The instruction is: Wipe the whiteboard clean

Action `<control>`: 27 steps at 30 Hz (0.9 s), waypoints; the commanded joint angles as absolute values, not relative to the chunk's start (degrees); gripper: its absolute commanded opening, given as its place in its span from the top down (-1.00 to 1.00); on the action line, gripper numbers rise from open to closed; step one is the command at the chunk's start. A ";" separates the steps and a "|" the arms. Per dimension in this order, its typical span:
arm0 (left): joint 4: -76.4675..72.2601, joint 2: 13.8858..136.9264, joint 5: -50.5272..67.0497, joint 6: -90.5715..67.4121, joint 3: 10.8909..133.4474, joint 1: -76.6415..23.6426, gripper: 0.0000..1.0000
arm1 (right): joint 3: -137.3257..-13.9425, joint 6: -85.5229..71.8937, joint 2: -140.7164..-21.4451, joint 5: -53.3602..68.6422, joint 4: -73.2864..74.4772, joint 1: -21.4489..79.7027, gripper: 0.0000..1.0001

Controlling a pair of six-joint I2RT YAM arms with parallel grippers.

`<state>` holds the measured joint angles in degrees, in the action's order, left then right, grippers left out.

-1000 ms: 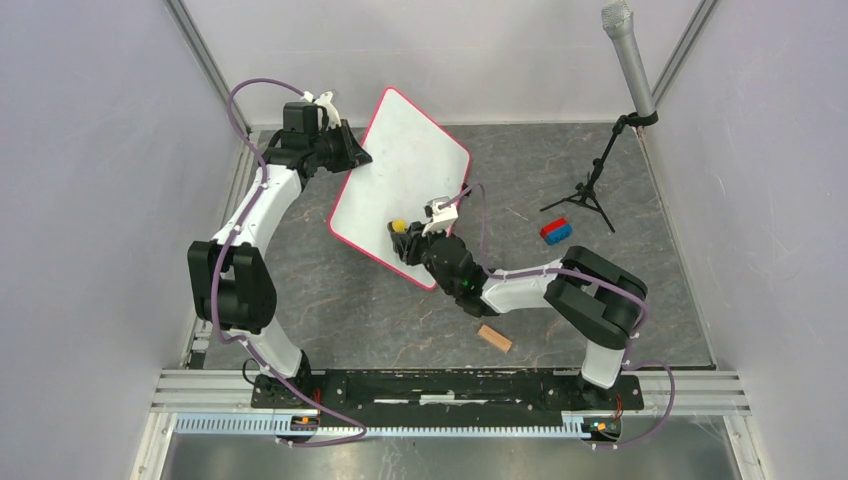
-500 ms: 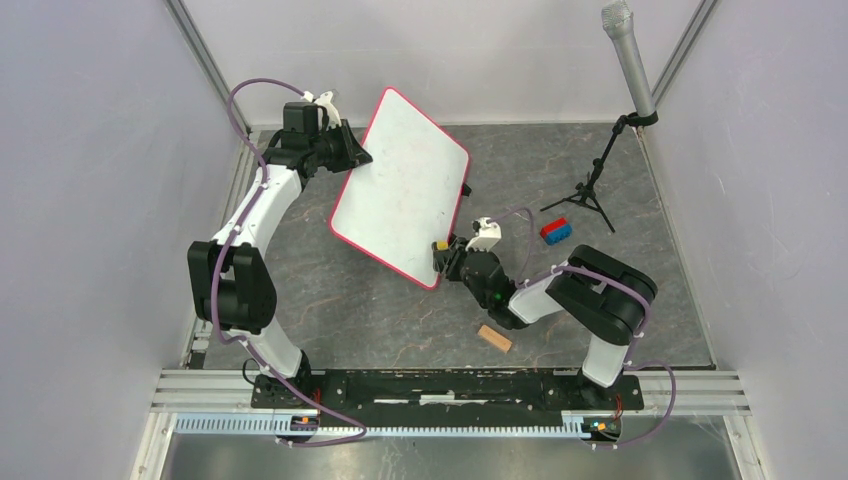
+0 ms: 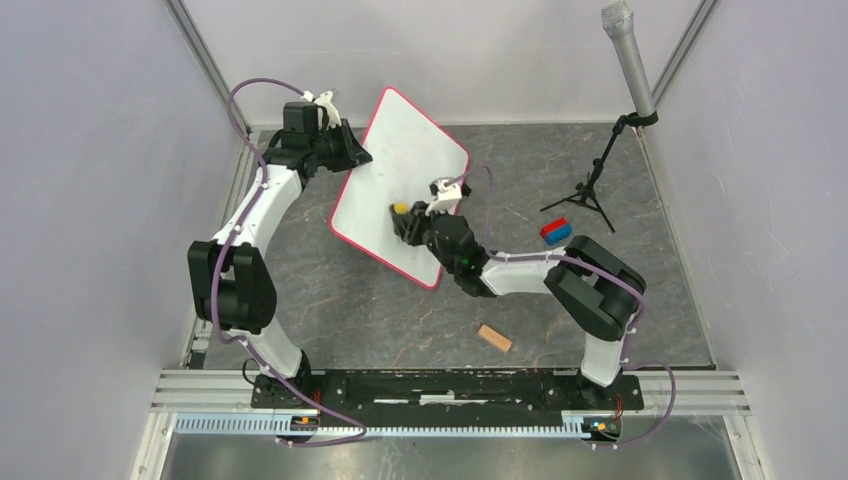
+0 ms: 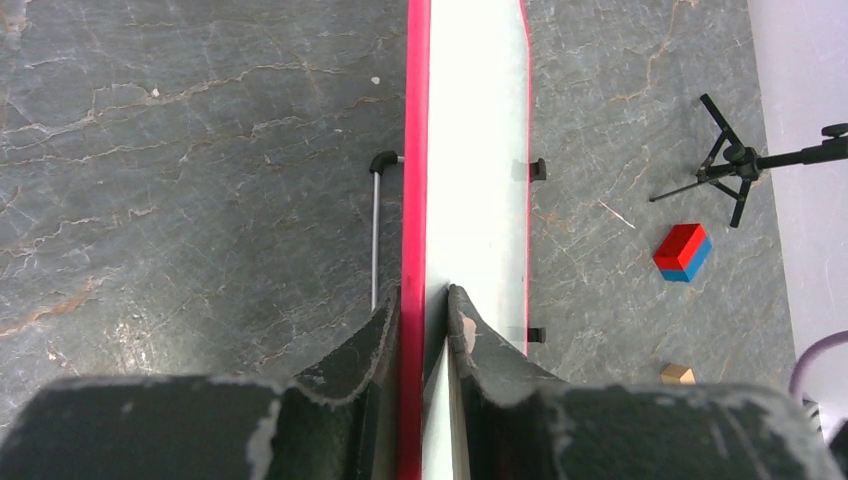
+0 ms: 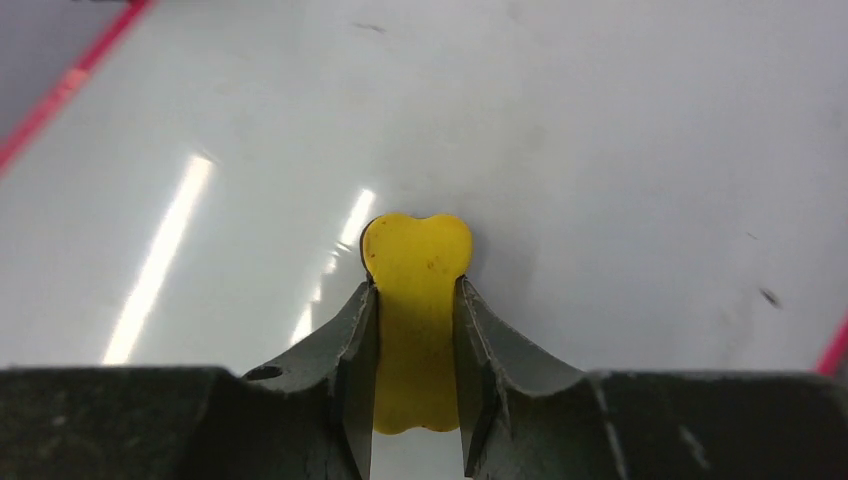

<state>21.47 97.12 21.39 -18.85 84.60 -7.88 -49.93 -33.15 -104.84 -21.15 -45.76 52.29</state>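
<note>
The whiteboard (image 3: 400, 170), white with a thin red rim, is held tilted up off the table. My left gripper (image 3: 350, 155) is shut on its left edge; in the left wrist view the fingers (image 4: 470, 335) pinch the red rim (image 4: 416, 150) edge-on. My right gripper (image 3: 408, 222) is shut on a yellow eraser (image 3: 399, 208), which presses against the board's face. The right wrist view shows the yellow eraser (image 5: 416, 300) squeezed between the fingers (image 5: 345, 340), its tip on the glossy white surface (image 5: 600, 130). A few faint dark specks (image 5: 768, 296) mark the board.
A red and blue block (image 3: 556, 232) lies right of the board, and a small wooden block (image 3: 494, 338) lies nearer the front. A microphone on a black tripod (image 3: 600, 180) stands at the back right. Black clips (image 4: 537, 169) sit on the board's far edge.
My right gripper swept the eraser off to the board's lower right edge, then came back up onto the board's middle. The left gripper and the board have not moved.
</note>
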 commanded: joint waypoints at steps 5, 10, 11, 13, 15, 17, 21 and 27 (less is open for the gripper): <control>23.38 96.31 21.32 -17.76 84.03 -9.08 0.95 | -53.61 -34.24 -111.65 -9.42 -43.73 48.31 0.40; 23.36 96.74 22.26 -18.05 84.36 -9.08 0.95 | -42.32 -44.28 -111.86 -8.98 -46.91 39.66 0.41; 23.38 96.62 22.12 -18.02 84.21 -9.08 0.95 | -41.16 -45.10 -112.01 -8.68 -47.57 38.61 0.41; 23.33 96.67 22.06 -18.02 84.31 -9.11 0.95 | -42.05 -44.40 -112.75 -8.31 -47.43 37.89 0.41; 23.37 96.74 22.45 -18.18 84.31 -9.14 0.95 | -45.51 -42.81 -113.57 -7.57 -45.15 38.08 0.41; 23.38 96.55 22.30 -18.06 84.06 -9.22 0.95 | -48.18 -40.78 -113.37 -7.38 -44.22 39.01 0.41; 23.33 96.46 21.85 -17.88 84.02 -9.49 0.95 | -55.73 -35.63 -111.74 -8.54 -38.60 42.78 0.41; 23.03 96.37 22.49 -18.18 83.94 -9.67 0.95 | -71.55 -27.54 -114.71 -7.20 -29.48 45.65 0.40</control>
<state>21.06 97.12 21.06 -18.94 84.36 -7.90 -62.35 -33.39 -111.53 -13.78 -36.95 41.60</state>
